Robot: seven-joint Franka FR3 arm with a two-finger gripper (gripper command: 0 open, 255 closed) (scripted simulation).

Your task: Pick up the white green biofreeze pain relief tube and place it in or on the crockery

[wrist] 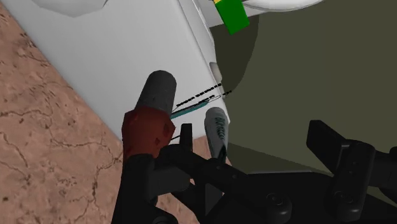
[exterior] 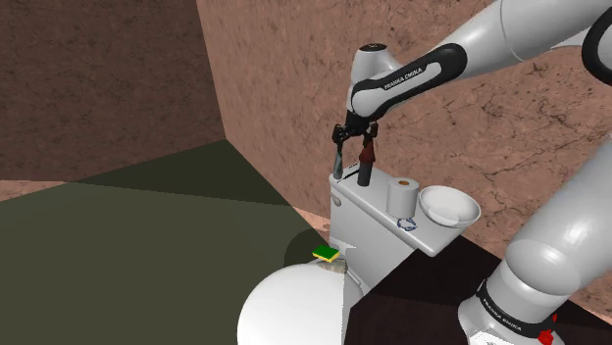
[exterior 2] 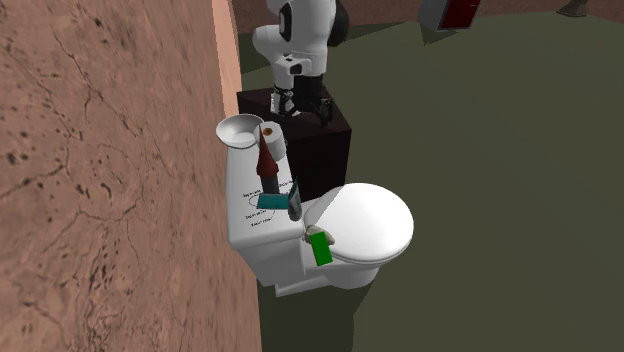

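1. The gripper [exterior: 353,137] is hovering just above the tank lid [exterior: 378,211]; whether it is wide or closed cannot be told.
2. A red-and-grey thing [wrist: 151,118] and the green-and-white tube [wrist: 216,127] are crowding the space beneath it.
3. The green-and-white tube [exterior 2: 320,248] is standing upright on the tank lid, near its edge.
4. The white bowl [exterior: 449,208] is sitting at the lid's far end, past the paper roll [exterior: 402,194].

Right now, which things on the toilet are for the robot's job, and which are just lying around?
For the job:
green-and-white tube, at the edge of the tank lid
white bowl, on the tank

Just lying about:
toilet roll, beside the bowl
small teal item, on the tank
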